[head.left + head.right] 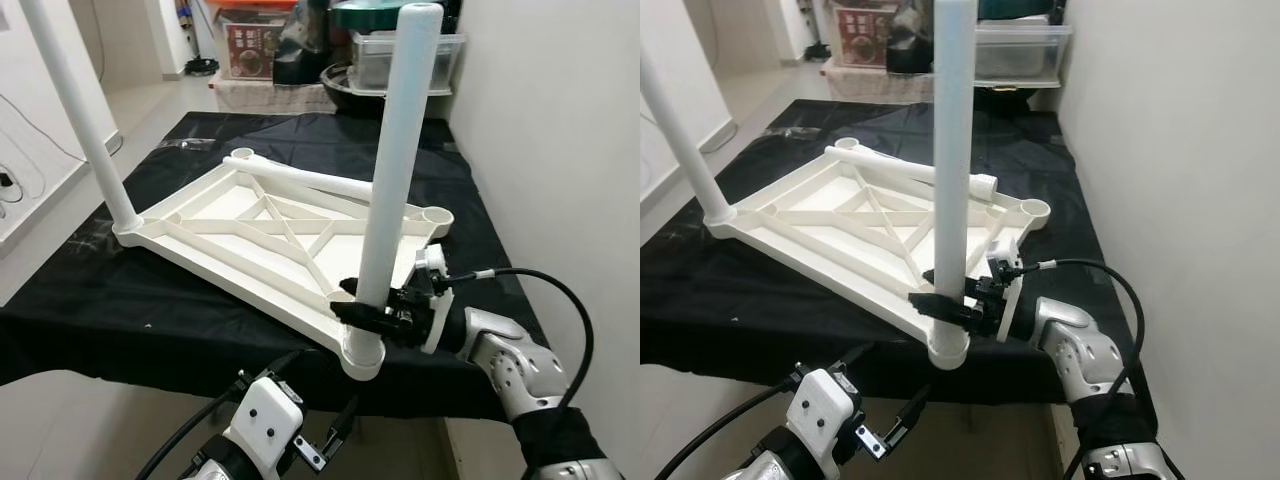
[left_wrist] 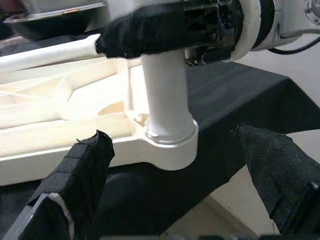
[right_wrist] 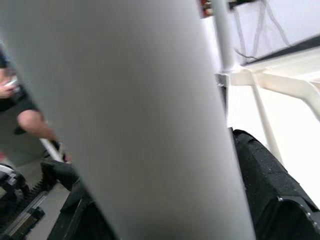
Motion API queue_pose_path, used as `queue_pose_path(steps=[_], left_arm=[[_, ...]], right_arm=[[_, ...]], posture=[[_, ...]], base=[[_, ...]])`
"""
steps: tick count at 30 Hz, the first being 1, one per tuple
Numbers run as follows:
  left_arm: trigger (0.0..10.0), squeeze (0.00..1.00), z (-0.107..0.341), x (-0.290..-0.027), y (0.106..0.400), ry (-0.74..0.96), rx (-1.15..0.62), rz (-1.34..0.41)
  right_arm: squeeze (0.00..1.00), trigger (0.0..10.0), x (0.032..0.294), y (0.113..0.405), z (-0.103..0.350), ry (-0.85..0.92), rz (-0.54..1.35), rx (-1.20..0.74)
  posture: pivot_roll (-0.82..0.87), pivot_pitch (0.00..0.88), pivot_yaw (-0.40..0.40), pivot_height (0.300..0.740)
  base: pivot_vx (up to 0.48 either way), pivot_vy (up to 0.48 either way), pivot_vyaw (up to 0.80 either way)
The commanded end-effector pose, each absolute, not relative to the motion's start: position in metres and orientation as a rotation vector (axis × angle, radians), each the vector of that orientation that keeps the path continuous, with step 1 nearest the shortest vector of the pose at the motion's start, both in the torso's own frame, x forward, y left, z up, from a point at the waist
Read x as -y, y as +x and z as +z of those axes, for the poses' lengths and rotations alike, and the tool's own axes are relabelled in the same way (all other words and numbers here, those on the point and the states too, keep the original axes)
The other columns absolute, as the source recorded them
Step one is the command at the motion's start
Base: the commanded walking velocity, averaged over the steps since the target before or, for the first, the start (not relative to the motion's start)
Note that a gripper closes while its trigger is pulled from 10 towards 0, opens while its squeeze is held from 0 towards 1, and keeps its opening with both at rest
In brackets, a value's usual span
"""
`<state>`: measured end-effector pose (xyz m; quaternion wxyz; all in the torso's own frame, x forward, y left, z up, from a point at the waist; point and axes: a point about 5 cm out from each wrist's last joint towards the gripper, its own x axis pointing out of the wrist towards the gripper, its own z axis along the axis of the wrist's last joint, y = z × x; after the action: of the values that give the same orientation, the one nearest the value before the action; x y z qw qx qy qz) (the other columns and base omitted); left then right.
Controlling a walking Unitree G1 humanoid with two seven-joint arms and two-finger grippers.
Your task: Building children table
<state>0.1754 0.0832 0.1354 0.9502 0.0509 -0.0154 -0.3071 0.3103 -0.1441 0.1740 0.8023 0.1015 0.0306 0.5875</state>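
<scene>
Right gripper (image 1: 372, 312) fingers clamped low on the upright white table leg (image 1: 395, 170) just above its corner socket (image 1: 361, 357) in the upturned tabletop (image 1: 240, 240), likely steadying it while seating; left gripper (image 2: 175, 185) fingers apart below the socket.

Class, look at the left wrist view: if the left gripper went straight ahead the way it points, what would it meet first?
Most likely the corner socket of the white tabletop, where the upright leg sits; the left gripper is open; depth unclear.

No readable text, brand or number is being shown; print on the red box (image 1: 248, 48) at the back is being blurred beyond reading.
</scene>
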Motion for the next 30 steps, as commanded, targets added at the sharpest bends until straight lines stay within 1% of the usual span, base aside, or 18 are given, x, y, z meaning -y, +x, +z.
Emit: queue_pose_path(steps=[1,2,3,9,11,12,13,14,15,17,18,20,21,22,23,25,27,30], left_arm=[[10.0,0.0,0.133,-0.083,0.174,0.105,0.016,-0.628],[10.0,0.0,0.133,-0.083,0.173,0.105,0.016,-0.629],[10.0,0.0,0.132,-0.082,0.173,0.104,0.015,-0.63],[10.0,0.0,0.132,-0.082,0.172,0.102,0.014,-0.631],[10.0,0.0,0.132,-0.082,0.172,0.101,0.013,-0.631],[10.0,0.0,0.132,-0.082,0.172,0.101,0.013,-0.631],[10.0,0.0,0.132,-0.082,0.172,0.1,0.013,-0.631],[10.0,0.0,0.132,-0.082,0.172,0.1,0.013,-0.631],[10.0,0.0,0.132,-0.082,0.172,0.1,0.013,-0.631],[10.0,0.0,0.132,-0.083,0.172,0.099,0.011,-0.632],[10.0,0.0,0.132,-0.083,0.173,0.098,0.011,-0.634],[10.0,0.0,0.132,-0.083,0.173,0.098,0.011,-0.634],[10.0,0.0,0.132,-0.083,0.173,0.098,0.011,-0.635],[10.0,0.0,0.132,-0.083,0.173,0.099,0.01,-0.637],[10.0,0.0,0.132,-0.083,0.173,0.099,0.01,-0.637],[10.0,0.0,0.132,-0.084,0.174,0.1,0.01,-0.639],[10.0,0.0,0.132,-0.084,0.174,0.101,0.01,-0.638],[10.0,0.0,0.131,-0.084,0.175,0.101,0.009,-0.637]], right_arm=[[0.0,10.0,0.137,0.309,0.173,0.221,1.312,-0.075],[0.0,6.5,0.135,0.31,0.174,0.202,1.32,-0.071],[0.0,0.0,0.133,0.311,0.175,0.186,1.327,-0.073],[0.0,0.0,0.133,0.315,0.171,0.143,1.261,-0.067],[0.0,0.0,0.139,0.326,0.168,0.15,1.034,-0.023],[0.0,0.0,0.139,0.326,0.168,0.15,1.034,-0.023],[0.0,0.0,0.143,0.33,0.167,0.163,0.939,-0.012],[0.0,0.0,0.151,0.336,0.165,0.166,0.768,-0.004],[0.0,0.0,0.151,0.336,0.165,0.166,0.768,-0.004],[0.0,0.0,0.166,0.344,0.16,0.172,0.485,-0.011],[0.0,0.0,0.177,0.348,0.157,0.161,0.278,-0.019],[0.0,0.0,0.177,0.348,0.157,0.161,0.278,-0.019],[0.0,0.0,0.184,0.349,0.156,0.154,0.153,-0.025],[0.0,0.0,0.199,0.343,0.151,0.119,-0.087,-0.057],[0.0,0.0,0.199,0.343,0.151,0.119,-0.087,-0.057],[0.0,0.0,0.214,0.32,0.144,0.102,-0.439,-0.102],[0.0,0.0,0.213,0.312,0.141,0.123,-0.534,-0.126],[0.0,0.0,0.206,0.309,0.138,0.152,-0.567,-0.138]], posture=[[0.11,0.055,-0.025,0.74],[0.11,0.053,-0.025,0.74],[0.11,0.051,-0.027,0.74],[0.11,0.045,-0.027,0.74],[0.12,0.044,-0.031,0.74],[0.12,0.044,-0.031,0.74],[0.12,0.044,-0.031,0.74],[0.11,0.048,-0.025,0.74],[0.11,0.048,-0.025,0.74],[0.1,0.048,-0.023,0.74],[0.1,0.051,-0.018,0.74],[0.1,0.051,-0.018,0.74],[0.1,0.052,-0.017,0.74],[0.1,0.057,-0.018,0.74],[0.1,0.057,-0.018,0.74],[0.1,0.062,-0.014,0.74],[0.1,0.063,-0.014,0.74],[0.1,0.066,-0.013,0.74]], base=[[0.0,0.0,0.0],[0.0,0.0,0.0],[0.0,0.0,0.0],[0.0,0.0,0.0],[0.0,0.0,0.0],[0.0,0.0,0.0],[0.0,0.0,0.0],[0.0,0.0,0.0],[0.0,0.0,0.0],[0.0,0.0,0.0],[0.0,0.0,0.0],[0.0,0.0,0.0],[0.0,0.0,0.0],[0.0,0.0,0.0],[0.0,0.0,0.0],[0.0,0.0,0.0],[0.0,0.0,0.0],[0.0,0.0,0.0]])
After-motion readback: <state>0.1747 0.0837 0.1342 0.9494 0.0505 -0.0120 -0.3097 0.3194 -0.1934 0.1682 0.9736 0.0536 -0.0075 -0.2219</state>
